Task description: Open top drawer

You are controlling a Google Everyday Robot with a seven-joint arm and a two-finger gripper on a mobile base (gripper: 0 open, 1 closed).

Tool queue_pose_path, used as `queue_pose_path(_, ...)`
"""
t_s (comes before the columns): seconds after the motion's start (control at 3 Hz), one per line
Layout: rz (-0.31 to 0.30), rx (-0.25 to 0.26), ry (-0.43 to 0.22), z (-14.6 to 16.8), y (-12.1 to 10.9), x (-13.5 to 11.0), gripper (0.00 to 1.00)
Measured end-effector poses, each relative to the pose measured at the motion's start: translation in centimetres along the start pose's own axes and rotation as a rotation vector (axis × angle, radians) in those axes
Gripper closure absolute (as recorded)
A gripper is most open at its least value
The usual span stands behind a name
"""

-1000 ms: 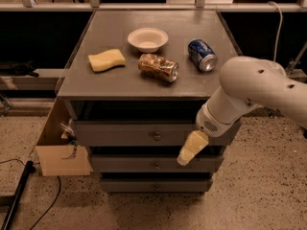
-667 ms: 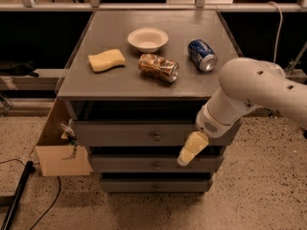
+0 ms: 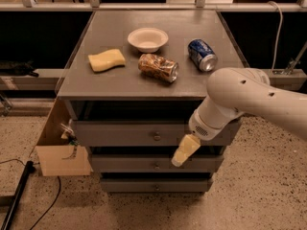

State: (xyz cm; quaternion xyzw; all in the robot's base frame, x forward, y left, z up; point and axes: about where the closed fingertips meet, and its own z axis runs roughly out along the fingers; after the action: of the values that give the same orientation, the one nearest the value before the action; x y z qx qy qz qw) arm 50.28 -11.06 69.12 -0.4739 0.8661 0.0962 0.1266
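Apparently, in the single camera view, the top drawer (image 3: 115, 134) stands out some way from the grey cabinet (image 3: 120, 87). Its front looks wider than the two fronts below it, and a dark band lies between it and the cabinet top, which I take for the open mouth of its box. So I judge that the pulling is at least partly done. How far the drawer is out, I cannot say from this angle.

The gripper (image 3: 183, 151) hangs in front of the cabinet, at about four o'clock from the small round knob (image 3: 157, 136) of the top drawer. It is near the knob but apart from it. It points toward seven o'clock, and its tip lies before the second drawer (image 3: 124, 164). Whether it is open or closed, I cannot tell. The white arm (image 3: 249, 97) comes in from three o'clock.

What is left, in my judgement, is little: perhaps a further pull if the drawer must be fully out, otherwise only to take the arm away.

On the cabinet top a white bowl (image 3: 147, 39) sits at twelve o'clock, a yellow sponge (image 3: 106, 60) at nine, a crumpled can (image 3: 158, 67) near the middle, and a blue can (image 3: 202, 54) at two. A cardboard box (image 3: 60, 150) stands on the floor at nine o'clock from the drawers.
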Motion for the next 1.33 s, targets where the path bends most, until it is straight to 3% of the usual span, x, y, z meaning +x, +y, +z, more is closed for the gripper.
queue_pose_path(0.33, -0.006, -0.046, -0.080, -0.1, -0.2, -1.7, 0.00)
queue_pose_path(0.67, -0.017, -0.045, -0.141, -0.4, -0.5, -2.3, 0.00)
queue_pose_path(1.0, -0.017, -0.045, -0.141, -0.4, -0.5, -2.3, 0.00)
queue_pose_path(1.33, -0.025, -0.004, -0.166, -0.5, -1.4, -3.3, 0.00)
